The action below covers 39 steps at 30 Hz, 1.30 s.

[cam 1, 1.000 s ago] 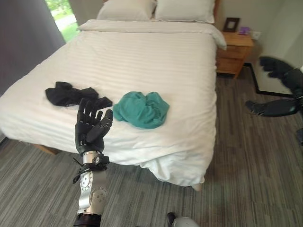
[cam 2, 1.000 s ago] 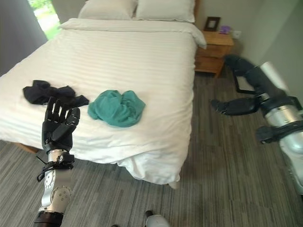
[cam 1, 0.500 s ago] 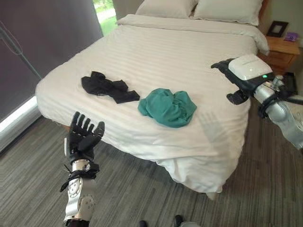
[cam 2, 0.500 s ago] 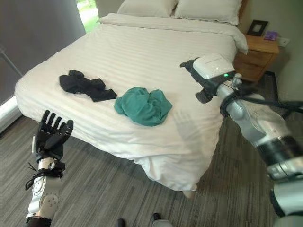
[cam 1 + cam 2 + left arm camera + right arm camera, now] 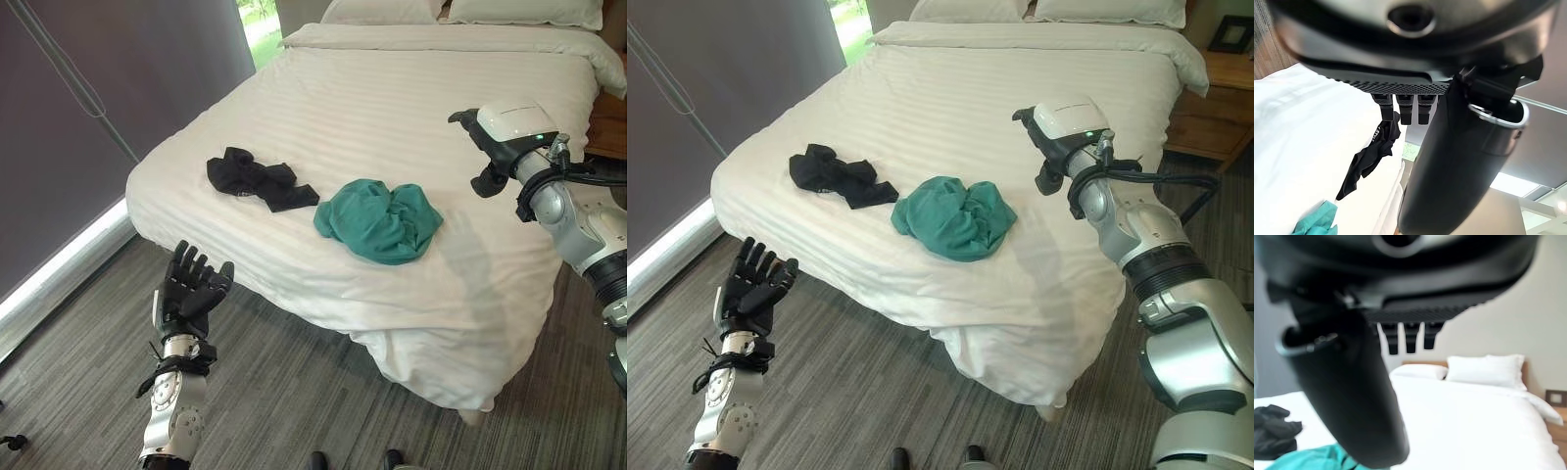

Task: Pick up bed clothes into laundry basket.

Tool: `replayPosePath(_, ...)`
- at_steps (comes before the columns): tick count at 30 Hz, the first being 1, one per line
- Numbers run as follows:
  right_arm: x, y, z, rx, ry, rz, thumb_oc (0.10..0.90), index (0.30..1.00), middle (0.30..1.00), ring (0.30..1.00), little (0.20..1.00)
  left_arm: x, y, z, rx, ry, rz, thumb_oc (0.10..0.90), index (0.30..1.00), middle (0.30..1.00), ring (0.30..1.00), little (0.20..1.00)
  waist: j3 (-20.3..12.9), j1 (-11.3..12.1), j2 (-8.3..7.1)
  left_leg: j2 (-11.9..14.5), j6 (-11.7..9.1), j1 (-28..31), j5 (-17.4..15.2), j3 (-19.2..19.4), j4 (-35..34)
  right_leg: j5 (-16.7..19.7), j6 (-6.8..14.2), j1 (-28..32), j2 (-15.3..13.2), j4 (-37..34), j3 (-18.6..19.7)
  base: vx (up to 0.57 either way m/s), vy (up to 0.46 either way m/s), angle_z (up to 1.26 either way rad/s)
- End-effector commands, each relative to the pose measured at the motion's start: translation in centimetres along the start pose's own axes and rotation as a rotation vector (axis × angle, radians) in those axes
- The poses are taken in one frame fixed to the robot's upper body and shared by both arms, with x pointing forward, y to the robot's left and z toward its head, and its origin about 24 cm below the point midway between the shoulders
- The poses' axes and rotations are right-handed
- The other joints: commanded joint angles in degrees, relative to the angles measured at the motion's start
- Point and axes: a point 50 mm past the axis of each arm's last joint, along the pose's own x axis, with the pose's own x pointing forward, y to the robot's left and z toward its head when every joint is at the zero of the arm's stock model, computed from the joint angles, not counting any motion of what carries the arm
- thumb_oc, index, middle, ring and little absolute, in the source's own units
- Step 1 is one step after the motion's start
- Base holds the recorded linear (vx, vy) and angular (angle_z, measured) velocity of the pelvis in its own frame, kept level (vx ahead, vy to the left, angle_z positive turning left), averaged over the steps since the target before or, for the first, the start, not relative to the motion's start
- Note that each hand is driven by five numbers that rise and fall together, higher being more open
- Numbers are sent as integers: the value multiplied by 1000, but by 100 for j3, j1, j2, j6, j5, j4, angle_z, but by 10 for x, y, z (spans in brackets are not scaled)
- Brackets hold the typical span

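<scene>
item: bed (image 5: 411, 98), white striped cover, two pillows (image 5: 1038, 8) at the head.

item: teal garment (image 5: 382, 220), bunched, near the foot edge of the bed, about midway along it. black garment (image 5: 260, 181), crumpled, just beside it toward the bed's left corner, apart from it. we see no laundry basket.

item: left hand (image 5: 191, 289), raised over the floor off the left foot corner, fingers straight and spread, holding nothing.

item: right hand (image 5: 1058, 137), over the bed toward its right edge, fingers extended, empty, near the teal garment but clear of it.

change noted: over the last second our right hand has swung in from the room's far side to above the bed; the left has dropped away from the cover.

meaning: we judge the reach for the teal garment has begun; nothing is picked up yet.
</scene>
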Motion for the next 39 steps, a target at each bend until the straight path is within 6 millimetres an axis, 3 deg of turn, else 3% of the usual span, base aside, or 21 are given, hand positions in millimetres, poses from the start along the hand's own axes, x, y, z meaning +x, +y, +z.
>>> replayPosePath(1, 1, -46, 13, 157, -81, -210, 800, 900, 900, 900, 900, 17, -25, 42, 1, -208, -136, 800, 900, 900, 900, 900, -295, -56, -692, -59, -293, 303, 62, 40, -255, 540, 379, 885, -402, -1351, 499, 33, -22, 2)
replayPosePath(7, 2, -48, 16, 207, -106, -198, 800, 900, 900, 900, 900, 17, -24, 40, -8, -205, -119, 800, 900, 900, 900, 900, -278, -57, -795, -17, -298, 342, 53, 70, -247, 505, 352, 934, -356, -1362, 498, -4, -12, 0)
replayPosePath(9, 5, -49, 11, 188, -79, -180, 800, 900, 900, 900, 900, 27, -47, 46, -28, -244, -180, 800, 900, 900, 900, 900, -141, -77, -872, 28, -368, 151, 107, -33, 54, 476, 310, 866, -324, -1289, 468, -122, -50, 3)
replayPosePath(10, -117, 24, -39, 1045, -99, -146, 800, 900, 900, 900, 900, 70, -66, 122, 223, -447, -245, 800, 900, 900, 900, 900, 13, -651, -1479, 224, -418, -195, -372, 880, 418, 592, 453, 166, -185, -1372, -418, -17, -6, 10)
replayPosePath(12, -123, 26, -47, 1026, -60, -155, 800, 900, 900, 900, 900, 72, -71, 121, 221, -445, -255, 800, 900, 900, 900, 900, -74, -799, -1464, 435, -403, -185, -449, 1263, 163, 596, 557, 240, -317, -1435, -517, 75, 108, 71)
replayPosePath(14, -129, 37, -48, 1050, -34, -128, 800, 900, 900, 900, 900, 75, -75, 119, 222, -432, -267, 800, 900, 900, 900, 900, -114, -805, -1374, 483, -418, -81, -304, 1481, -81, 591, 570, 254, -350, -1414, -627, 89, 118, 62)
replayPosePath(18, -113, 31, -31, 978, -106, -51, 800, 900, 900, 900, 900, 77, -84, 118, 204, -426, -299, 800, 900, 900, 900, 900, -160, -756, -1293, 427, -382, 77, -310, 1574, -301, 613, 589, 335, -339, -1464, -572, 99, 88, -17)
replayPosePath(21, -96, 21, -16, 967, -177, -40, 800, 900, 900, 900, 900, 77, -90, 116, 196, -418, -325, 800, 900, 900, 900, 900, -144, -601, -1281, 365, -359, 73, -341, 1516, -301, 640, 612, 393, -377, -1464, -563, 78, 62, -13)
replayPosePath(22, -81, 16, -7, 953, -200, -43, 800, 900, 900, 900, 900, 77, -94, 113, 186, -409, -338, 800, 900, 900, 900, 900, -131, -470, -1283, 332, -351, 7, -330, 1463, -301, 664, 631, 392, -425, -1464, -605, 58, 55, -39)
replayPosePath(23, -80, 16, -6, 952, -204, -43, 800, 900, 900, 900, 900, 77, -93, 114, 185, -411, -335, 800, 900, 900, 900, 900, -130, -492, -1278, 330, -350, 4, -329, 1462, -301, 665, 632, 388, -426, -1464, -605, 39, 43, -46)
replayPosePath(25, -60, 4, 8, 849, -231, -39, 800, 900, 900, 900, 900, 78, -91, 112, 181, -395, -326, 800, 900, 900, 900, 900, -100, -317, -1295, 291, -346, -78, -341, 1392, -301, 672, 646, 371, -474, -1464, -647, 38, 29, 20)
replayPosePath(28, -49, 2, 12, 825, -217, -50, 800, 900, 900, 900, 900, 77, -82, 110, 176, -385, -297, 800, 900, 900, 900, 900, -89, -236, -1281, 273, -337, -112, -342, 1349, -301, 658, 664, 367, -501, -1464, -676, 59, 26, 49)
replayPosePath(30, -30, -15, 7, 722, -153, -110, 800, 900, 900, 900, 900, 75, -70, 111, 191, -373, -274, 800, 900, 900, 900, 900, -18, -48, -1276, 233, -334, -250, -300, 1254, -301, 728, 684, 291, -553, -1464, -729, -12, 18, 14)
replayPosePath(33, -14, -19, 4, 692, -88, -148, 800, 900, 900, 900, 900, 74, -57, 107, 207, -350, -233, 800, 900, 900, 900, 900, -70, 50, -1264, 217, -324, -285, -316, 1244, -301, 730, 710, 257, -575, -1464, -726, 51, 26, 24)
replayPosePath(39, 4, -36, -1, 503, -10, -167, 800, 900, 900, 900, 900, 70, -47, 105, 202, -336, -212, 800, 900, 900, 900, 900, 4, 126, -1240, 184, -314, -372, -295, 1211, -301, 784, 730, 213, -608, -1464, -707, 29, 27, 14)
